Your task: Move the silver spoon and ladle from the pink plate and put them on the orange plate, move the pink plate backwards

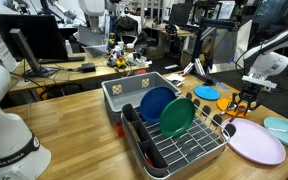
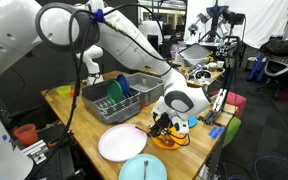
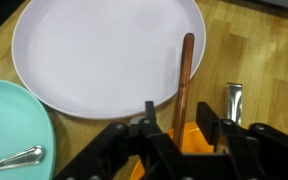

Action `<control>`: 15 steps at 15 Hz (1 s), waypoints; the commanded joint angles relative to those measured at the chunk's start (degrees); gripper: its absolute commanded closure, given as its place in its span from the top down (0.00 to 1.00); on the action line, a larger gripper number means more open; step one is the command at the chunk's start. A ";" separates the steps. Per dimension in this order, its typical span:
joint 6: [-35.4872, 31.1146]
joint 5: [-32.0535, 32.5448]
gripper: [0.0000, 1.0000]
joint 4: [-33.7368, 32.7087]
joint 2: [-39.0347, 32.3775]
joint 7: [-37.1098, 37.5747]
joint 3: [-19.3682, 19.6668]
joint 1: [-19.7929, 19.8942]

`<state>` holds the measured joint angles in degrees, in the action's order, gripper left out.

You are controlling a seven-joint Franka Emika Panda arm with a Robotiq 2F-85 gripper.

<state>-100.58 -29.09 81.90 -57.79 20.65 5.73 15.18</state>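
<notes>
Black jaws beside smooth pink plate (image 3: 104, 55)

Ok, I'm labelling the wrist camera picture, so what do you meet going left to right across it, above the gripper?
light-blue plate, with a silver utensil lying on it → pink plate → brown stick-like handle → silver metal piece

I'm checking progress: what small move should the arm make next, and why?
Probably open the gripper and lift: it sits low over the round yellow-orange plate, a slim handle runs in between its jaws, and the large pale-pink plate looks empty.
</notes>
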 commanded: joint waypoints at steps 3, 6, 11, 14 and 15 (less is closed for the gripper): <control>3.03 -2.14 0.92 2.15 2.44 -1.05 -1.16 2.02; 3.45 -3.11 1.00 7.44 6.11 -1.87 -0.51 1.90; 1.97 -2.74 1.00 17.82 12.61 -2.70 1.66 0.93; 1.04 -0.23 1.00 23.25 15.58 -5.20 2.76 -0.43; 1.69 0.98 1.00 24.22 15.91 -5.85 2.89 -0.87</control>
<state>-96.89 -30.20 100.79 -45.16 17.24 7.67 16.08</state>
